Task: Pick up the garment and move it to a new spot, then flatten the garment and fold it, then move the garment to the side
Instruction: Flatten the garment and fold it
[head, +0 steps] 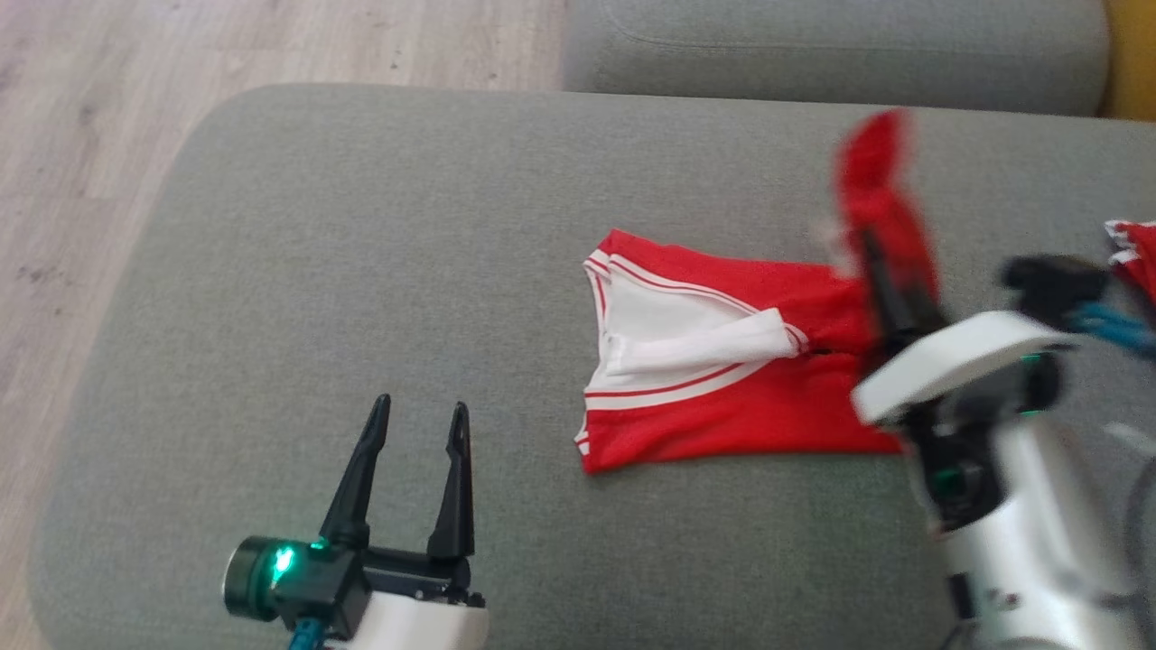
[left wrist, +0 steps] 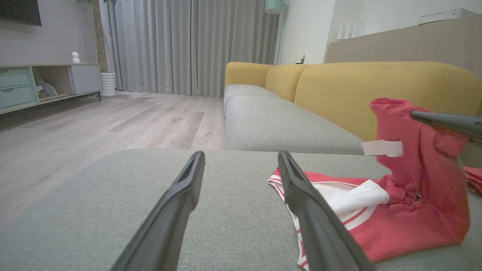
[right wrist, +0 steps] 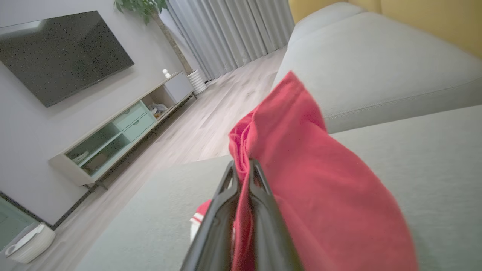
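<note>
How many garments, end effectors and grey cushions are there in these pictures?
Garments: 2, the red and white garment held by the right end effector, and another red piece at the right edge.
End effectors: 2, counting the open left end effector.
Grey cushions: 2, the near cushion and the far cushion.
Total: 6

You see a red garment (head: 722,424) with a white panel and red-and-white striped trim. The sofa seat (head: 361,271) is plain grey-green, its backrest (left wrist: 376,90) mustard yellow, the floor (head: 72,135) pale wood-grain, the curtains (left wrist: 188,45) grey, the cabinet drawers (left wrist: 15,88) pale teal.
</note>
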{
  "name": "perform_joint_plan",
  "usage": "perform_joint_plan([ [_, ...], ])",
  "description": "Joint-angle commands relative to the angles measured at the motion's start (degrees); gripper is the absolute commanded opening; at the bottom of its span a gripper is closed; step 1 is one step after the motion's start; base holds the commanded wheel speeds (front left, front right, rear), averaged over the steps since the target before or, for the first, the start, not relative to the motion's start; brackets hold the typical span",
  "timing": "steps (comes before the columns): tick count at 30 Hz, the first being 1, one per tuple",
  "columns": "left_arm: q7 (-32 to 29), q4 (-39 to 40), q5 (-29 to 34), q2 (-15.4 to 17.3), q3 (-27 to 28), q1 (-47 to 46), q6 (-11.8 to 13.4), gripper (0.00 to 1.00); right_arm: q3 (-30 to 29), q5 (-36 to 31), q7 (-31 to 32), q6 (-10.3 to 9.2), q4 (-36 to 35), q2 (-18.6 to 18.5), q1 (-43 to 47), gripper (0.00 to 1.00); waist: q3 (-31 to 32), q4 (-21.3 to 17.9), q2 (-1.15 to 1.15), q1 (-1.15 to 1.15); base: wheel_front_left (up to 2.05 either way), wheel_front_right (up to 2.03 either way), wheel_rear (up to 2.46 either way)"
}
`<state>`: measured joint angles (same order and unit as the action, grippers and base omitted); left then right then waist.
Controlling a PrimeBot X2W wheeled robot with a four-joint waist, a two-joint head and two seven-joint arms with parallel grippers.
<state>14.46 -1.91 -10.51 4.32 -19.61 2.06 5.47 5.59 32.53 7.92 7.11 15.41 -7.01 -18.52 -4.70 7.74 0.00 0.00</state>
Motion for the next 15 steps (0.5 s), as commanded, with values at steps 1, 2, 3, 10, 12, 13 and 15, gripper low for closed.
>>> perform_joint_plan([
  [1,0.53,1.37,0.59,-0.69,1.72,-1.30,-0.28,1.00,2.15,-0.46,0.53,0.37,-2.70,1.43,-1.64,0.00,0.21,0.54,0.00,0.00,0.00,0.00,0.00],
  [2,0.53,1.27,0.65,-0.75,1.61,-1.24,-0.48,1.00,3.18,-0.98,0.65,0.37,-2.88,2.39,-1.92,0.00,0.21,0.93,0.00,0.00,0.00,0.00,0.00],
  [3,0.53,1.07,0.74,-0.80,1.47,-1.22,-0.70,1.00,4.51,-1.42,0.83,0.37,-2.74,3.07,-2.31,0.00,0.14,1.33,0.00,0.00,0.00,0.00,0.00],
  [10,0.53,-0.73,1.02,-1.04,1.01,-1.39,-1.78,1.00,14.44,5.72,-1.50,0.37,3.03,4.11,-3.89,0.00,0.46,4.69,0.00,0.00,0.00,0.00,0.00],
  [12,0.53,-1.18,0.94,-1.14,0.75,-1.37,-1.98,1.00,18.98,10.35,-3.20,0.37,6.99,4.12,-4.26,0.43,0.80,5.53,0.00,0.00,0.00,0.00,0.00],
  [13,0.53,-1.38,0.93,-1.17,0.65,-1.28,-1.99,1.00,20.31,11.39,-3.79,0.37,8.20,4.12,-4.42,1.00,0.99,5.67,0.00,0.00,0.00,0.00,0.00],
  [15,0.53,-1.68,0.80,-1.22,0.62,-1.09,-1.86,1.00,21.63,13.02,-5.81,0.37,10.10,4.12,-4.85,1.00,1.53,5.76,0.00,0.00,0.00,0.00,0.00],
])
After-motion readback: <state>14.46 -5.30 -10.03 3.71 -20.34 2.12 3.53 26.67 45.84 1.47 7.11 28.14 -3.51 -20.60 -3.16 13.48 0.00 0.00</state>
